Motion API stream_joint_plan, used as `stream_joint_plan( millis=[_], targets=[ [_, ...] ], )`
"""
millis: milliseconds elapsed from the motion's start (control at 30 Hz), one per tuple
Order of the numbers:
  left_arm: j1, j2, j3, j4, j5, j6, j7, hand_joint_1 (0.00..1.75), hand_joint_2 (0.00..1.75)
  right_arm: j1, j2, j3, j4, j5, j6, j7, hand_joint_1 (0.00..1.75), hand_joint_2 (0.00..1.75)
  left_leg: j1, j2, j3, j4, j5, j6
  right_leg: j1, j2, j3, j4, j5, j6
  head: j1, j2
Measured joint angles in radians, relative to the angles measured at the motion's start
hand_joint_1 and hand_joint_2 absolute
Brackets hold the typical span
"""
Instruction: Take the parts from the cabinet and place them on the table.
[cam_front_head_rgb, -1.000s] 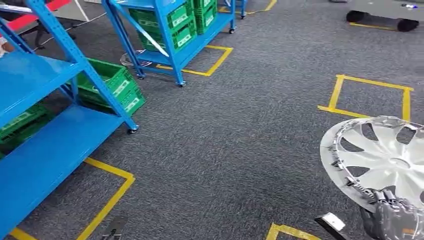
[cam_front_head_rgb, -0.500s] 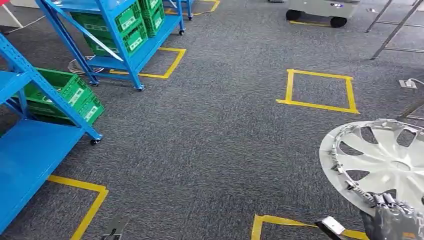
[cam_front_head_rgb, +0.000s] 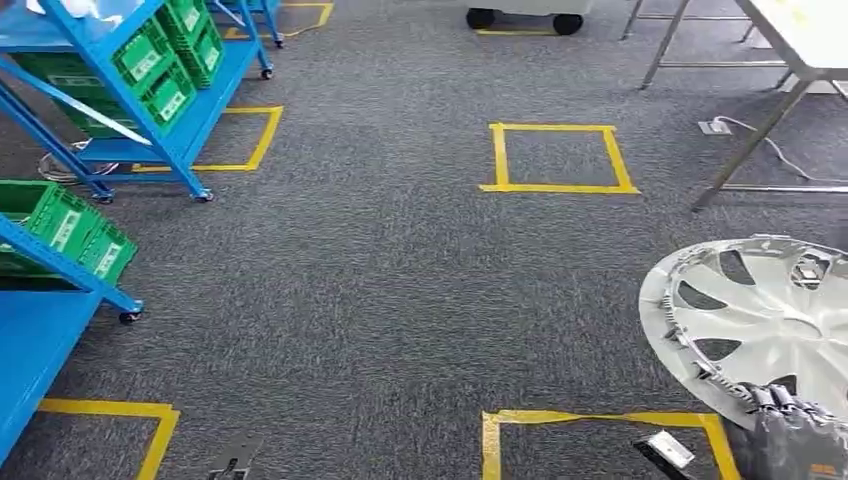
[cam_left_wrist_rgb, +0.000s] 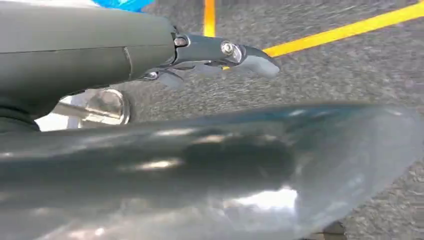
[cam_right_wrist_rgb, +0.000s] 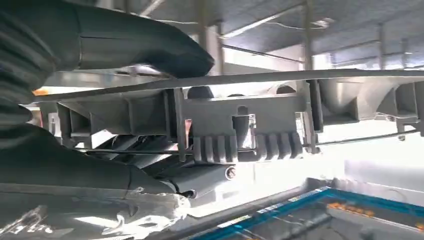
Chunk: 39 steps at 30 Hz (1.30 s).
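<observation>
A silver hubcap (cam_front_head_rgb: 760, 315) with curved spokes hangs over the carpet at the lower right of the head view. My right hand (cam_front_head_rgb: 790, 440) grips its near rim from below. The right wrist view looks at the hubcap's ribbed back and clips (cam_right_wrist_rgb: 240, 130), with the right hand (cam_right_wrist_rgb: 75, 100) wrapped around the rim, thumb above and fingers beneath. The left hand (cam_left_wrist_rgb: 220, 55) hangs low over the carpet with fingers stretched out and nothing in them. The white table (cam_front_head_rgb: 810, 35) on metal legs stands at the far right. The blue cabinet shelves (cam_front_head_rgb: 30, 340) are at the left.
A second blue rack (cam_front_head_rgb: 190, 120) carries green crates (cam_front_head_rgb: 160, 60); another green crate (cam_front_head_rgb: 60, 225) sits low at the left. Yellow tape squares (cam_front_head_rgb: 560, 155) mark the grey carpet. A wheeled cart (cam_front_head_rgb: 520, 12) stands at the back. A cable and socket (cam_front_head_rgb: 715, 127) lie near the table legs.
The camera has turned to the right: the blue racks slid left and the white table came into sight. The hubcap stays in my right hand in the same place.
</observation>
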Motion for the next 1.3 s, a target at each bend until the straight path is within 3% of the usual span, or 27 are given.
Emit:
stream_joint_plan(
  millis=[67, 100, 133, 167, 233, 267, 300, 433, 467, 500, 533, 600, 633, 667, 733, 767, 800, 933, 967, 1000, 1033, 1100, 1133, 1167, 1233, 1267, 1300],
  targets=[
    [0.003, 0.000, 0.000, 0.000, 0.000, 0.000, 0.000, 0.00, 0.00, -0.005, 0.001, 0.000, -0.001, 0.000, 0.002, 0.000, 1.75, 1.75, 0.004, -0.025, -0.074, 0.158, -0.079, -0.006, -0.002, 0.026, -0.004, 0.000, 0.003, -0.004, -0.002, 0.000],
    [0.005, 0.000, 0.000, 0.000, 0.001, 0.000, 0.000, 0.00, 0.00, -0.004, 0.001, 0.000, -0.002, 0.000, 0.002, -0.001, 1.75, 1.75, 0.005, -0.028, -0.108, 0.225, -0.102, -0.007, -0.002, 0.039, -0.006, 0.000, 0.003, -0.005, -0.001, 0.000],
    [0.006, 0.000, 0.001, 0.000, 0.002, 0.000, 0.000, 0.00, 0.00, -0.004, 0.001, 0.000, -0.002, 0.000, 0.002, -0.002, 1.75, 1.75, 0.007, -0.029, -0.123, 0.252, -0.101, -0.007, -0.002, 0.053, -0.007, 0.000, 0.004, -0.004, -0.002, 0.000],
    [0.007, 0.000, 0.001, 0.000, 0.003, 0.000, 0.000, 0.00, 0.00, -0.004, 0.001, 0.000, -0.002, 0.000, 0.003, -0.002, 1.75, 1.75, 0.008, -0.029, -0.115, 0.232, -0.073, -0.008, -0.002, 0.068, -0.007, 0.000, 0.005, -0.002, -0.002, 0.000],
    [0.005, 0.000, 0.001, 0.000, 0.003, 0.000, 0.000, 0.00, 0.00, -0.004, 0.001, 0.000, -0.002, 0.000, 0.003, -0.003, 1.75, 1.75, 0.014, -0.043, -0.044, 0.083, 0.017, -0.007, -0.006, 0.100, -0.006, 0.000, 0.009, 0.004, -0.001, 0.000],
    [0.005, 0.001, 0.001, 0.000, 0.003, 0.000, 0.000, 0.00, 0.00, -0.004, 0.001, 0.000, -0.002, 0.000, 0.003, -0.003, 1.75, 1.75, 0.021, -0.083, 0.000, -0.004, 0.053, -0.010, -0.008, 0.112, -0.007, 0.001, 0.011, 0.010, -0.002, 0.000],
    [0.005, 0.000, 0.001, 0.000, 0.004, 0.000, 0.000, 0.00, 0.00, -0.006, 0.001, -0.001, -0.003, 0.000, 0.003, -0.003, 1.75, 1.75, 0.029, -0.144, 0.021, -0.051, 0.048, -0.012, -0.004, 0.125, -0.013, 0.007, 0.012, 0.018, -0.002, 0.000],
    [0.004, 0.000, 0.002, 0.000, 0.010, 0.000, 0.000, 0.00, 0.00, 0.001, 0.001, -0.005, -0.005, 0.010, 0.000, -0.003, 1.75, 1.75, 0.018, -0.099, 0.020, -0.059, 0.057, 0.020, -0.018, 0.174, -0.029, -0.012, 0.032, 0.049, 0.000, 0.000],
    [0.003, 0.002, 0.003, 0.000, 0.010, 0.000, 0.000, 0.00, 0.00, 0.005, 0.001, -0.006, -0.005, 0.012, 0.000, -0.003, 1.75, 1.75, 0.022, -0.079, 0.021, -0.066, 0.063, 0.029, -0.019, 0.148, -0.041, -0.002, 0.027, 0.049, -0.001, 0.000],
    [0.002, 0.002, 0.003, 0.000, 0.010, 0.000, 0.000, 0.00, 0.00, 0.003, 0.001, -0.006, -0.005, 0.014, 0.000, -0.003, 1.75, 1.75, 0.020, -0.071, 0.021, -0.067, 0.064, 0.035, -0.009, 0.082, -0.056, 0.033, 0.000, 0.048, 0.008, 0.000],
    [0.004, 0.002, 0.003, 0.000, 0.010, 0.000, 0.000, 0.00, 0.00, -0.002, 0.001, -0.006, -0.006, 0.018, 0.000, -0.003, 1.75, 1.75, 0.016, -0.055, 0.020, -0.067, 0.063, 0.041, -0.007, 0.044, -0.089, 0.106, -0.042, 0.050, 0.008, 0.000],
    [0.008, 0.002, 0.003, 0.000, 0.011, 0.000, 0.000, 0.00, 0.00, -0.003, 0.001, -0.006, -0.010, 0.025, -0.001, -0.003, 1.75, 1.75, 0.009, -0.024, 0.020, -0.067, 0.062, 0.043, -0.008, 0.022, -0.157, 0.268, -0.113, 0.050, 0.007, 0.000],
    [0.009, 0.003, 0.003, 0.000, 0.012, 0.000, 0.000, 0.00, 0.00, -0.002, 0.001, -0.008, -0.010, 0.029, -0.001, -0.002, 1.75, 1.75, 0.008, -0.009, 0.020, -0.066, 0.061, 0.044, -0.007, 0.021, -0.172, 0.310, -0.123, 0.050, 0.008, 0.000],
    [0.009, 0.003, 0.003, 0.000, 0.012, 0.000, 0.000, 0.00, 0.00, -0.001, 0.001, -0.010, -0.011, 0.032, -0.001, 0.000, 1.75, 1.75, 0.007, 0.004, 0.021, -0.066, 0.060, 0.045, -0.007, 0.021, -0.160, 0.297, -0.109, 0.049, 0.007, 0.000],
    [0.008, 0.002, 0.003, 0.000, 0.012, -0.001, 0.000, 0.00, 0.00, -0.001, 0.001, -0.016, -0.011, 0.035, -0.001, 0.003, 1.75, 1.75, 0.007, 0.028, 0.023, -0.066, 0.058, 0.042, -0.006, 0.007, -0.073, 0.153, -0.043, 0.046, 0.007, 0.000],
    [0.008, 0.002, 0.003, 0.000, 0.012, -0.001, 0.000, 0.00, 0.00, -0.001, 0.001, -0.019, -0.013, 0.036, -0.001, 0.003, 1.75, 1.75, 0.007, 0.038, 0.026, -0.066, 0.055, 0.040, -0.004, -0.023, -0.016, 0.062, -0.013, 0.045, 0.008, 0.000],
    [0.008, 0.002, 0.003, 0.000, 0.012, -0.001, 0.000, 0.00, 0.00, -0.003, 0.001, -0.023, -0.017, 0.038, -0.002, 0.003, 1.75, 1.75, 0.002, 0.047, 0.028, -0.066, 0.052, 0.034, 0.006, -0.073, 0.014, 0.003, -0.024, 0.042, 0.008, 0.000],
    [0.007, 0.003, 0.003, 0.000, 0.011, -0.001, 0.000, 0.00, 0.00, 0.001, 0.001, -0.033, -0.026, 0.049, -0.002, 0.006, 1.75, 1.75, -0.001, 0.088, 0.033, -0.069, 0.052, 0.016, 0.009, -0.020, 0.008, 0.001, -0.010, 0.018, 0.006, 0.000],
    [0.006, 0.003, 0.003, 0.000, 0.011, -0.001, 0.000, 0.00, 0.00, 0.003, 0.001, -0.037, -0.027, 0.049, -0.002, 0.006, 1.75, 1.75, 0.000, 0.091, 0.033, -0.068, 0.045, 0.008, 0.002, -0.007, 0.014, -0.008, -0.004, 0.010, 0.005, 0.000],
    [0.004, 0.003, 0.003, 0.000, 0.010, -0.001, 0.000, 0.00, 0.00, 0.006, 0.001, -0.040, -0.029, 0.050, -0.002, 0.006, 1.75, 1.75, 0.003, 0.038, 0.026, -0.044, 0.023, 0.001, -0.001, 0.002, 0.015, -0.010, -0.002, 0.006, 0.004, 0.000],
    [0.004, 0.002, 0.003, 0.000, 0.010, -0.001, 0.000, 0.00, 0.00, 0.003, 0.001, -0.041, -0.029, 0.050, -0.002, 0.006, 1.75, 1.75, 0.005, 0.004, -0.001, 0.015, -0.013, -0.002, -0.003, 0.011, 0.013, -0.010, -0.001, 0.004, 0.001, 0.000],
    [0.006, 0.003, 0.003, 0.000, 0.009, -0.002, -0.001, 0.00, 0.00, 0.001, 0.001, -0.043, -0.030, 0.050, -0.002, 0.008, 1.75, 1.75, 0.009, -0.022, -0.085, 0.187, -0.087, -0.007, -0.004, 0.036, 0.010, -0.010, 0.001, 0.000, -0.001, 0.000],
    [0.008, 0.003, 0.003, 0.000, 0.009, -0.002, -0.002, 0.00, 0.00, 0.002, 0.001, -0.045, -0.030, 0.051, -0.002, 0.008, 1.75, 1.75, 0.010, -0.026, -0.115, 0.241, -0.098, -0.007, -0.004, 0.049, 0.009, -0.009, 0.002, 0.000, 0.000, 0.000],
    [0.011, 0.003, 0.003, 0.000, 0.009, -0.002, -0.002, 0.00, 0.00, 0.002, 0.001, -0.047, -0.030, 0.052, -0.003, 0.008, 1.75, 1.75, 0.010, -0.028, -0.122, 0.247, -0.085, -0.007, -0.004, 0.063, 0.009, -0.009, 0.002, 0.000, 0.000, 0.000],
    [0.011, 0.003, 0.003, 0.000, 0.009, -0.002, -0.003, 0.00, 0.00, 0.003, 0.001, -0.047, -0.030, 0.053, -0.003, 0.008, 1.75, 1.75, 0.013, -0.035, -0.076, 0.137, 0.000, -0.005, -0.007, 0.095, 0.010, -0.009, 0.004, 0.004, 0.000, 0.000],
    [0.010, 0.003, 0.003, 0.000, 0.009, -0.002, -0.003, 0.00, 0.00, 0.003, 0.001, -0.047, -0.030, 0.053, -0.003, 0.008, 1.75, 1.75, 0.017, -0.054, -0.032, 0.045, 0.046, -0.005, -0.010, 0.109, 0.010, -0.008, 0.005, 0.008, 0.000, 0.000],
    [0.009, 0.003, 0.003, 0.000, 0.008, -0.002, -0.004, 0.00, 0.00, 0.003, 0.001, -0.048, -0.030, 0.053, -0.003, 0.008, 1.75, 1.75, 0.027, -0.121, 0.003, -0.028, 0.071, -0.010, -0.011, 0.120, 0.007, -0.008, 0.007, 0.013, -0.001, 0.000]
  ],
)
